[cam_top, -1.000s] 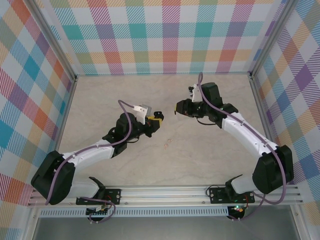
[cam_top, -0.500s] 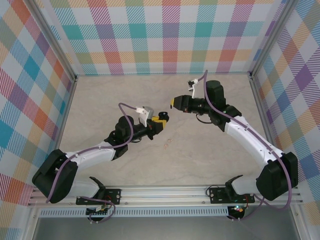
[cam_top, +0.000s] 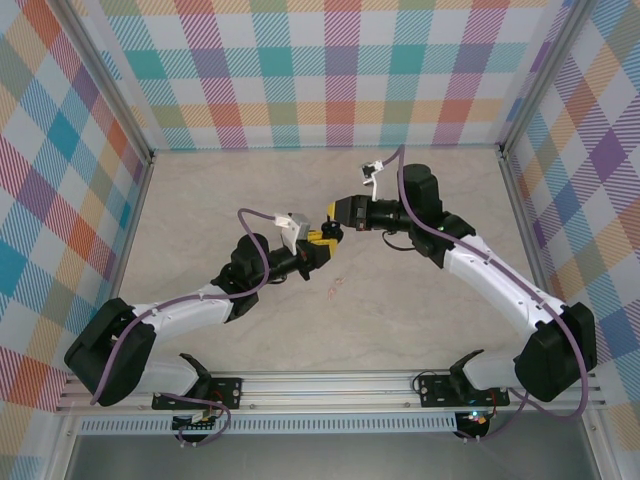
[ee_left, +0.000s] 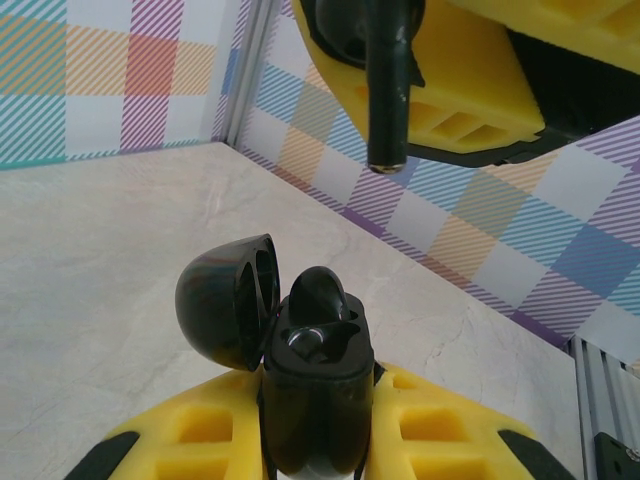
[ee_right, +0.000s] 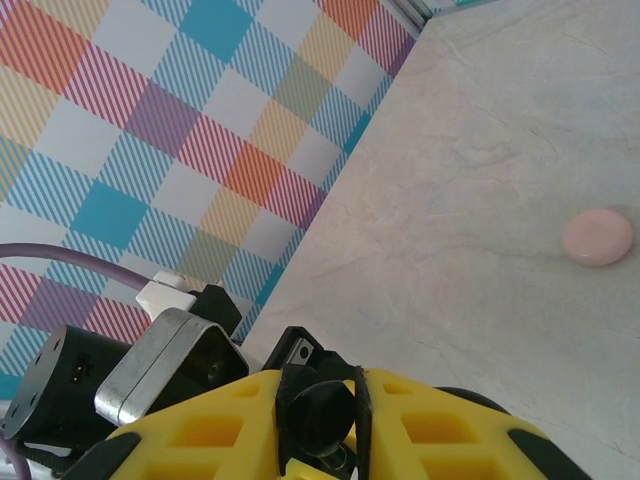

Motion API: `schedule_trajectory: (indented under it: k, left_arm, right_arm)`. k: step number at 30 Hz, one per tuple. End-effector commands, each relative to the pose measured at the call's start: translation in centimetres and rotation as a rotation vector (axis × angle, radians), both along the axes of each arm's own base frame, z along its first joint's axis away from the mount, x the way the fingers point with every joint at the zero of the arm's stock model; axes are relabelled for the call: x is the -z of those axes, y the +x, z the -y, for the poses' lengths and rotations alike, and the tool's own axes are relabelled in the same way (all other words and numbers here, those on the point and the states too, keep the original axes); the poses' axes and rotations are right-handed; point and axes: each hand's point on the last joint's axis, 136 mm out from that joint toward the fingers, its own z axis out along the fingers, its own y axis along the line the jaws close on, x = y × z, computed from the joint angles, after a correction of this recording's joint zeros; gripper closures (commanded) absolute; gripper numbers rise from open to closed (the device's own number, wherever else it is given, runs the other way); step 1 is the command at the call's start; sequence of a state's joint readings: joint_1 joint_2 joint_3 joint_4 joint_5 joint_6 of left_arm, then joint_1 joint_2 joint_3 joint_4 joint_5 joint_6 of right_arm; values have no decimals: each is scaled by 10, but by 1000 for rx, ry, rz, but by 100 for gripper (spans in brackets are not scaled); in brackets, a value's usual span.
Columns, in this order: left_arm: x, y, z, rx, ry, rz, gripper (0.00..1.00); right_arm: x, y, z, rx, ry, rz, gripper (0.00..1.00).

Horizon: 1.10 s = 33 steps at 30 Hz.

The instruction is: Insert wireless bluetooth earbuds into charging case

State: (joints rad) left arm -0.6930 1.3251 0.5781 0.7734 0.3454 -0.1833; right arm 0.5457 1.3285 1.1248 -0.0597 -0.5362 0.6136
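Note:
The charging case (ee_left: 318,400) is a black clamshell, held upright by my left gripper (ee_left: 318,425), whose yellow fingers (ee_left: 450,420) are shut on its body. Its lid (ee_left: 225,300) hangs open to the left. One black earbud (ee_left: 322,290) sits in the far socket, and the near socket (ee_left: 305,345) is empty. My right gripper (ee_right: 320,410) is shut on the second earbud (ee_right: 322,415). In the left wrist view that earbud's stem (ee_left: 388,90) points down, a short way above the open case. From above, the two grippers (cam_top: 320,243) (cam_top: 335,222) almost meet at mid-table.
A small salmon-pink round disc (ee_right: 597,238) lies flat on the marble tabletop (ee_right: 500,180), apart from both grippers. Plaid walls (cam_top: 340,70) with aluminium posts close in the table on three sides. The left arm's wrist camera housing (ee_right: 170,365) is close under my right fingers.
My right gripper has swung left with its earbud until it hangs over the case. The left gripper has shifted slightly up and right with the case.

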Motion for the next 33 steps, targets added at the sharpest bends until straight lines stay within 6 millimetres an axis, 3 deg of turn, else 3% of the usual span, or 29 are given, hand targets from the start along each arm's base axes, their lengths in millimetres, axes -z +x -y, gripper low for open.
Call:
schedule_trajectory:
  k: [1, 16, 33]
  left_arm:
    - [-31, -2, 3, -5, -66, 77, 87]
    - [-51, -6, -6, -27, -109, 113, 87]
    - [-59, -9, -7, -19, -123, 127, 87]
  right_arm:
    - [-15, -7, -3, -34, 28, 62, 74]
    - [-11, -9, -3, -35, 9, 62, 73]
    - [-8, -11, -4, -37, -3, 60, 73]
